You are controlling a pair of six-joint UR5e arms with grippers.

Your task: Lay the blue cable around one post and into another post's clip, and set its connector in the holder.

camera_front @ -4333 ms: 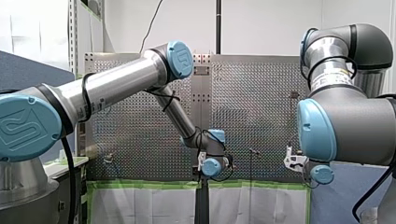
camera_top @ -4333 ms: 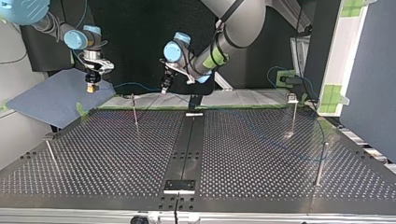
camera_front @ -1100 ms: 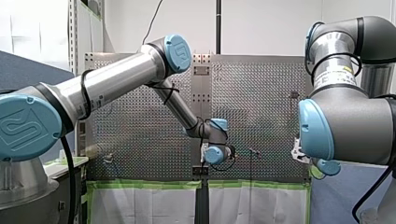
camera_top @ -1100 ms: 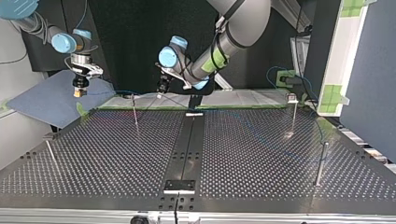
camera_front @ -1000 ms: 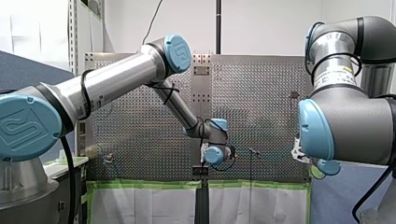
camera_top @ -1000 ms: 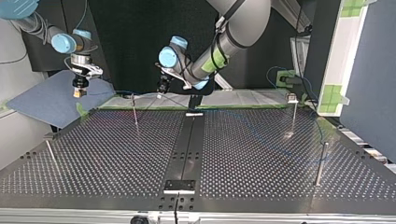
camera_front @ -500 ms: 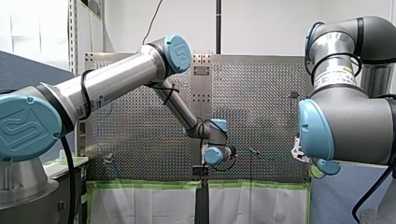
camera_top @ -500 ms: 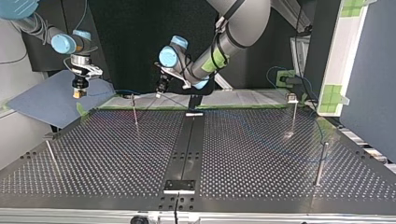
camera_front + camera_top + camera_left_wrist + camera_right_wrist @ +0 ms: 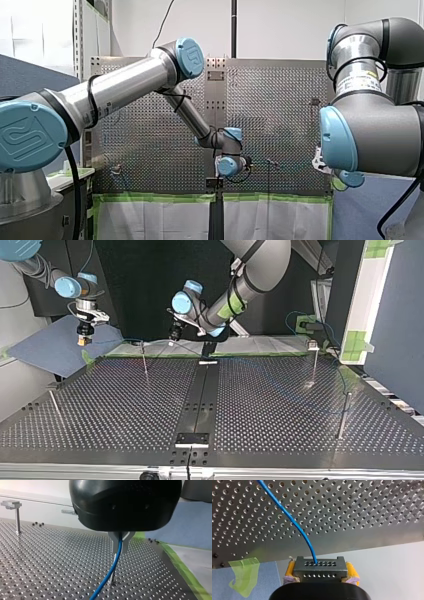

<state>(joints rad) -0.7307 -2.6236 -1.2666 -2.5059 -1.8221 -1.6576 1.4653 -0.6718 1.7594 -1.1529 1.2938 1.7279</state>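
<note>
Top view: the worktop (image 9: pixel 125 405) is spreading wide between four thin posts that are standing well apart: one at 11 o'clock (image 9: pixel 144 360) near the far edge, one at 2 o'clock (image 9: pixel 314 362), one at 4 o'clock (image 9: pixel 342 415) and one at 8 o'clock (image 9: pixel 54 402). Green tape (image 9: pixel 260 354) is running along the far edge.

My right gripper (image 9: pixel 82 340) is hanging beyond that edge at 10 o'clock, over a blue-grey sheet (image 9: pixel 45 350), well apart from every post. My left gripper (image 9: pixel 173 336) is hovering over the far edge, near the 11 o'clock post.

There is one blue cable (image 9: pixel 294 522) and one connector (image 9: pixel 318 566).

In the right wrist view the yellow pads (image 9: pixel 290 570) are clamping the black connector from both sides, and the cable is leaving its face toward the worktop.

In the left wrist view the metal fingers (image 9: pixel 124 540) are pinching the cable in a narrow gap. From there the cable is dropping in front of a thin post (image 9: pixel 113 578) just under them.
</note>
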